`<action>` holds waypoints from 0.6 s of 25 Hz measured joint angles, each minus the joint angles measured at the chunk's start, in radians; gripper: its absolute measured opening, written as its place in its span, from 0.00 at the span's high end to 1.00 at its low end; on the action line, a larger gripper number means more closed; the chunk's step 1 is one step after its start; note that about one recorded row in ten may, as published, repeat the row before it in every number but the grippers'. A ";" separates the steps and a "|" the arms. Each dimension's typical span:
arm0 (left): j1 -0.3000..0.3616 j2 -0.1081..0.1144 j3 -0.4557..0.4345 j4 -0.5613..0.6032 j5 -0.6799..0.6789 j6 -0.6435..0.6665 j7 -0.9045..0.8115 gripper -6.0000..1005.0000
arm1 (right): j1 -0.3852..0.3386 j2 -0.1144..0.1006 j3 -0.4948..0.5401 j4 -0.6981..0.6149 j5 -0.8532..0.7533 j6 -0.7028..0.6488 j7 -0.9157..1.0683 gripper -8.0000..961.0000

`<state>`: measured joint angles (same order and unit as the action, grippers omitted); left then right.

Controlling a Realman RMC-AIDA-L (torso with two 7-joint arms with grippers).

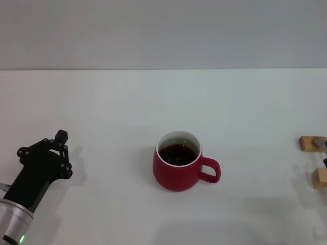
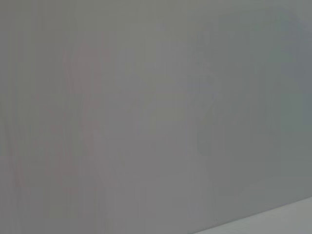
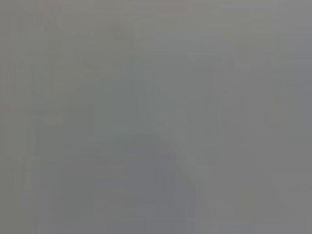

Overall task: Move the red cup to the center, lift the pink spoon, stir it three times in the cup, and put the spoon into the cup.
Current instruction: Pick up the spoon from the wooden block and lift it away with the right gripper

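The red cup (image 1: 178,173) stands upright near the middle of the white table (image 1: 112,107), in the head view. It holds dark liquid inside its white rim, and its loop handle (image 1: 211,170) points to the right. My left gripper (image 1: 61,137) is low over the table's front left, well apart from the cup, with nothing seen in it. The pink spoon is out of view. Both wrist views show only blank grey. My right gripper does not appear in any view.
Two small tan wooden blocks (image 1: 308,143) (image 1: 320,178) sit at the table's far right edge. A thin grey and dark sliver (image 1: 323,143) shows beside them at the picture's border; what it is cannot be made out. A grey wall (image 1: 163,30) rises behind the table.
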<state>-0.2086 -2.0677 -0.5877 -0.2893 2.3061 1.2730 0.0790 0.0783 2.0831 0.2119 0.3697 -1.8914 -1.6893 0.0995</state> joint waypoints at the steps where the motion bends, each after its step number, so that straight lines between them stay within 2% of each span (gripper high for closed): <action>1: 0.000 0.000 0.000 0.000 0.000 0.000 0.000 1.00 | 0.003 0.000 0.000 0.000 0.000 0.001 0.000 0.25; 10: 0.007 0.002 -0.018 0.005 -0.001 0.014 -0.012 1.00 | 0.018 0.001 0.000 0.001 0.000 0.002 0.000 0.25; 15: 0.009 0.001 -0.041 0.027 -0.002 0.039 -0.082 1.00 | 0.021 0.003 0.000 0.004 0.000 0.006 0.000 0.25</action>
<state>-0.1998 -2.0663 -0.6285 -0.2626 2.3038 1.3119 -0.0025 0.0990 2.0859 0.2117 0.3741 -1.8914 -1.6833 0.0997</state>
